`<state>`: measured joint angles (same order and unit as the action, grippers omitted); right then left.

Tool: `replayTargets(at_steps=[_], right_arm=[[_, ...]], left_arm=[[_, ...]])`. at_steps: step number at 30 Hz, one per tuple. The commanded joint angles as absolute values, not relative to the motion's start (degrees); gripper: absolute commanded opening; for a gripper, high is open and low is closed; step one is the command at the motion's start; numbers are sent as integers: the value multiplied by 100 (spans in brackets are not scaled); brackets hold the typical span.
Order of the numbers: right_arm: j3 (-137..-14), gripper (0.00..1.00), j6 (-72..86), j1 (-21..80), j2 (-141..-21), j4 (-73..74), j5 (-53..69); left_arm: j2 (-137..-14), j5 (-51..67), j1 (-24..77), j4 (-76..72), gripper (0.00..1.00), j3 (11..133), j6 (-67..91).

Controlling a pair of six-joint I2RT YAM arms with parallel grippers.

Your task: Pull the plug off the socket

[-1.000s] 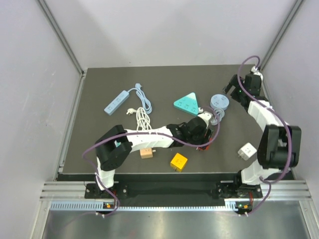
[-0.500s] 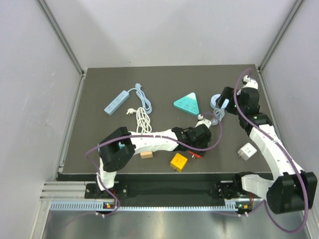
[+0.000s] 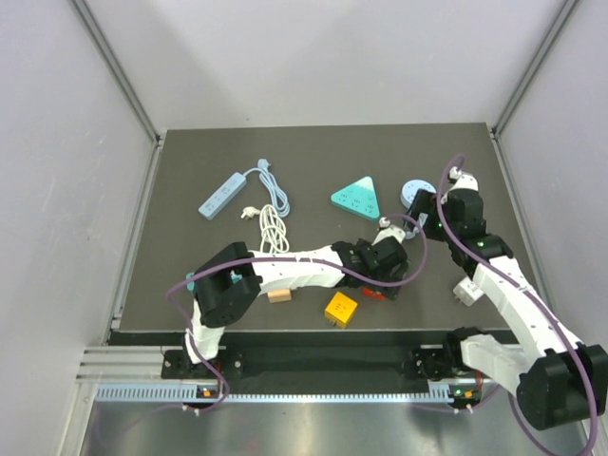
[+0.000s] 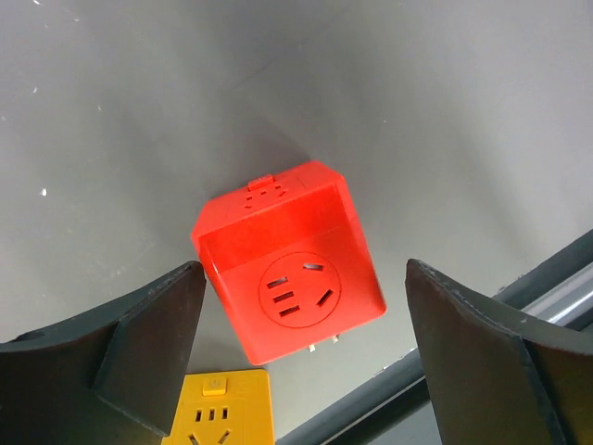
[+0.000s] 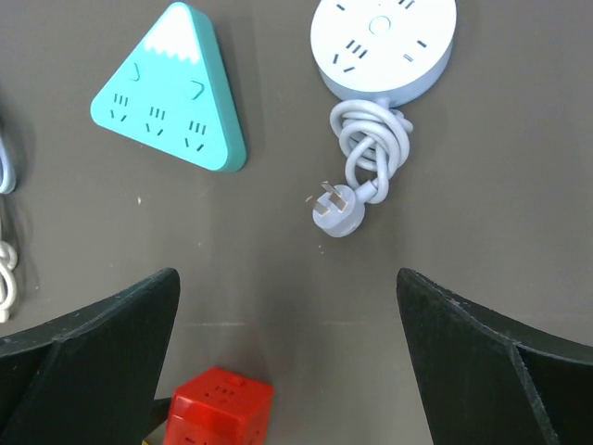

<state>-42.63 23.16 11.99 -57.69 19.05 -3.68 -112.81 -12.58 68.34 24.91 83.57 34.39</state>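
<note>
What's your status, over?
Left gripper open over red cube socket, no plug seen in it. Right gripper open, empty. Yellow cube socket close beside.

The red cube socket [image 4: 287,297] looks smooth, slightly glossy plastic; the dark table [image 4: 445,111] matt; the teal triangular strip [image 5: 167,97] smooth plastic.

- You'll see a teal triangle strip [image 3: 356,197] beside a round strip [image 5: 383,42].
- Far left: a blue strip [image 3: 220,194].
- Near edge: a yellow cube [image 3: 340,309] and a tan block [image 3: 278,295], perhaps an adapter.

r gripper [image 5: 285,278] spread wide; teal triangle strip [image 5: 167,93], round socket [image 5: 383,46] w/ loose plug [image 5: 335,209], red cube [image 5: 218,408] btm edge.
</note>
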Motion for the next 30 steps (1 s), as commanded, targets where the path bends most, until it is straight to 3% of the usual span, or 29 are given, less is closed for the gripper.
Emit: replayTargets(at_steps=[1,6,10,19,24,30], right_arm=[[-4263,100,2276,1380,-5564,1925,-465],[-4175,100,2276,1441,-5388,1925,-492],[-3903,100,2294,1476,-5204,1802,-309],[-2525,100,2926,1916,-3738,1083,701],[-1750,100,3365,1942,-3008,563,1633],[-713,100,4016,1934,-2366,-138,1653]], left_arm=[[-11180,-1441,6838,2514,94,8613,3375],[-10513,-1696,6838,2303,95,8254,3323],[-9181,-1801,6838,1680,97,7508,3164],[-5736,-2381,6838,80,98,4090,3725],[-3890,-2689,6829,307,98,2649,4262],[-1849,-2602,6829,685,99,1443,4930]])
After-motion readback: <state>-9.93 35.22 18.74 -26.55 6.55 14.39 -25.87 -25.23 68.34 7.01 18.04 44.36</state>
